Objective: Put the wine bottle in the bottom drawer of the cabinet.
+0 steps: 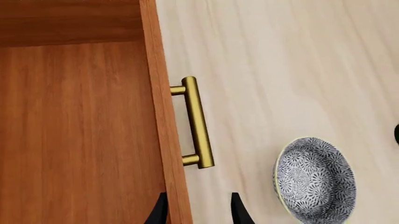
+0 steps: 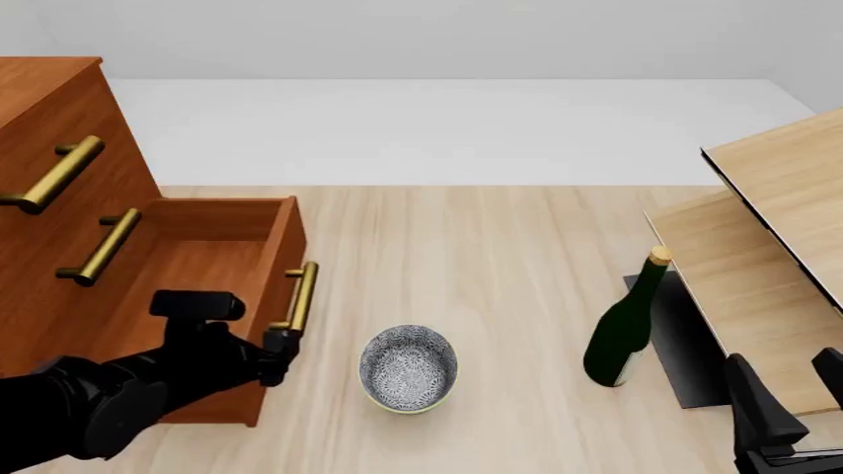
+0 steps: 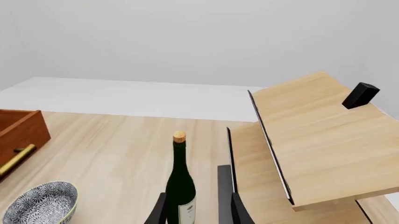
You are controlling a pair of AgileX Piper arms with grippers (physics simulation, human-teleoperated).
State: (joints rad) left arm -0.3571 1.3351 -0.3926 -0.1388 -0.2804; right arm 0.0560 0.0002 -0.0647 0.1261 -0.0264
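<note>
My left gripper [image 2: 279,348] hangs spread by the handle [image 2: 302,295] of the open drawer [image 2: 197,259]. My right gripper [image 3: 194,210], empty, flanks the upright bottle [image 2: 627,326] far right; a close now would not touch it.

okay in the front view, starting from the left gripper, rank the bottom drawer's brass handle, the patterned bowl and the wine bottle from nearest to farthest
1. Brass handle of the bottom drawer: right at the left gripper, which is open.
2. Patterned bowl: just to its right on the table.
3. Wine bottle: upright, far right, nearer the right gripper.
</note>
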